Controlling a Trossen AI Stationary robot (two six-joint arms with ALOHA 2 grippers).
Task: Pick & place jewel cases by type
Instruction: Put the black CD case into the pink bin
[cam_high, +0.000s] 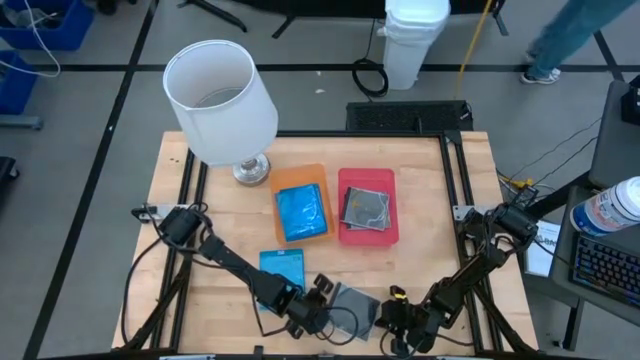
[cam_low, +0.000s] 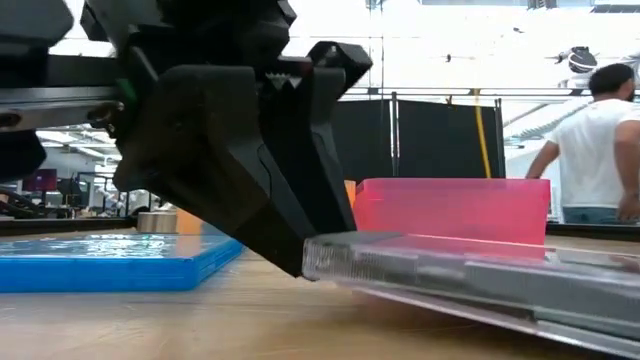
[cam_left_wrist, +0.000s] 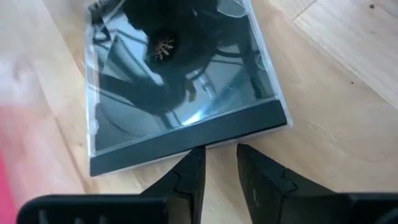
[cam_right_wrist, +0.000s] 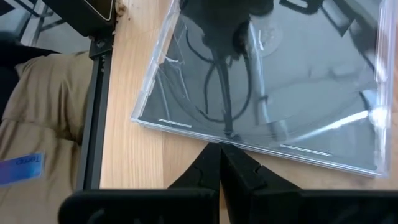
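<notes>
Currently at the pickup step: clear square jewel case with dark insert (cam_high: 352, 308) lies flat on the wooden worktop (cam_high: 420, 190), near of the red tray (cam_high: 392, 232). Left hand (cam_left_wrist: 219, 163) part-open at its edge, gripping nothing; right hand (cam_right_wrist: 219, 151) closed beside it. Next: straddle edge, clamp, carry to that tray.

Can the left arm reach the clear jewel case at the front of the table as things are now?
Probably yes. The left gripper sits right at the dark spine edge of the clear jewel case, jaws slightly apart, with only bare table between them. The right gripper waits shut at the opposite edge.
</notes>
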